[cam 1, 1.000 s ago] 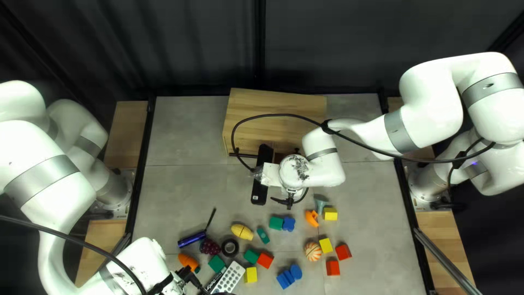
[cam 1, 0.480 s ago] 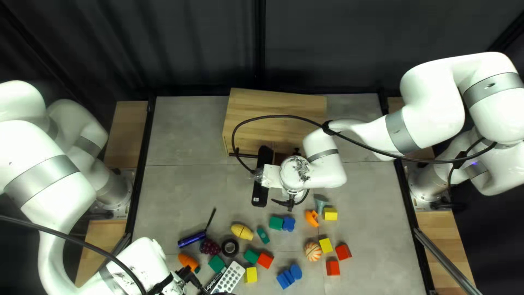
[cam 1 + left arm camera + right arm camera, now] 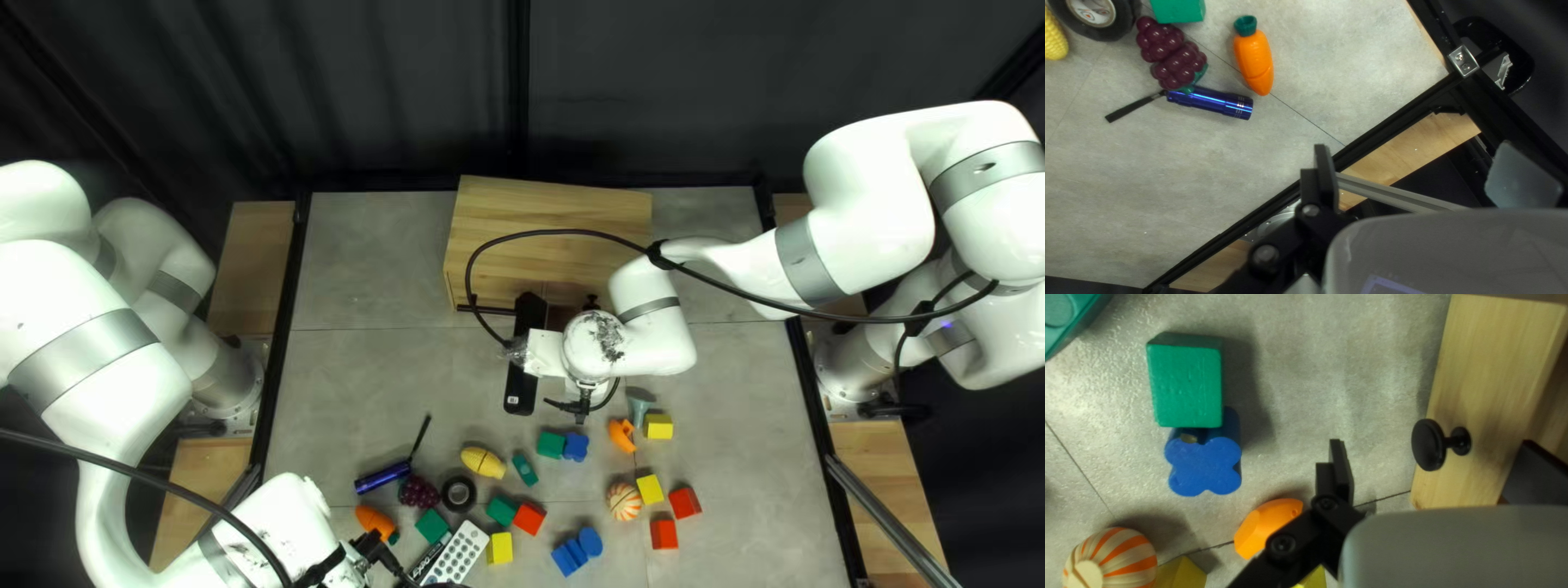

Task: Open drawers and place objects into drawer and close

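Obs.: my right arm (image 3: 740, 267) extends inward, right gripper (image 3: 586, 388) aimed down, jaws closed. My left arm (image 3: 93, 365) bends nearward; left gripper (image 3: 376, 551) likewise closed.

Robotics lab, two white arms (image 3: 860, 207), black curtain backdrop (image 3: 370, 87)
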Available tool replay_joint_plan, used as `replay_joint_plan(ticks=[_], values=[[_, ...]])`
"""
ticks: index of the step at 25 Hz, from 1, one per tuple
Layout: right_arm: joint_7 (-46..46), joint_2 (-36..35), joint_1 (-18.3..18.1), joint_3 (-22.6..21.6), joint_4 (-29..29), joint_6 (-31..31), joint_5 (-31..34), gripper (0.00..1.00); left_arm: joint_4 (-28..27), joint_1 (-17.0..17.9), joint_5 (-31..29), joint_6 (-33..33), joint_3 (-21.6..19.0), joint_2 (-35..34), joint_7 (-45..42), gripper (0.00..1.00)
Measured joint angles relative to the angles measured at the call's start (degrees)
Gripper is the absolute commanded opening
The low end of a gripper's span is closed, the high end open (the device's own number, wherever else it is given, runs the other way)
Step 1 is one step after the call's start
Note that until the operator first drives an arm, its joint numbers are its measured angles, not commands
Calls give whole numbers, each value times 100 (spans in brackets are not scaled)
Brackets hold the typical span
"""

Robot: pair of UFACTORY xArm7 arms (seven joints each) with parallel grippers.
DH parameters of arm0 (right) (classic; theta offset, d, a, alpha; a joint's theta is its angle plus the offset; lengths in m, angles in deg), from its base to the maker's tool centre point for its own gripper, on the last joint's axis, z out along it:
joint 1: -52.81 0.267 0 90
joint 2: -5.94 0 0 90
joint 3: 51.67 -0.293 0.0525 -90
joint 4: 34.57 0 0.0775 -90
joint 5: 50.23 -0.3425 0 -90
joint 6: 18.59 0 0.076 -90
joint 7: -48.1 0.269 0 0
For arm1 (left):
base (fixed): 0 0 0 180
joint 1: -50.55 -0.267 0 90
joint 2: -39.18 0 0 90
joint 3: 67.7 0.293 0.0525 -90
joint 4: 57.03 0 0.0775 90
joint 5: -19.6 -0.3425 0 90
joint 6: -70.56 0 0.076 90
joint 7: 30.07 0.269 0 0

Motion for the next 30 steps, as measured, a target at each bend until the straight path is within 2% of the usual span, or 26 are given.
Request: replay_joint_plan(ticks=[30], values=[[-72, -62, 55, -207, 129, -105, -300, 100, 0, 0, 0, 0, 0, 0, 0, 100]])
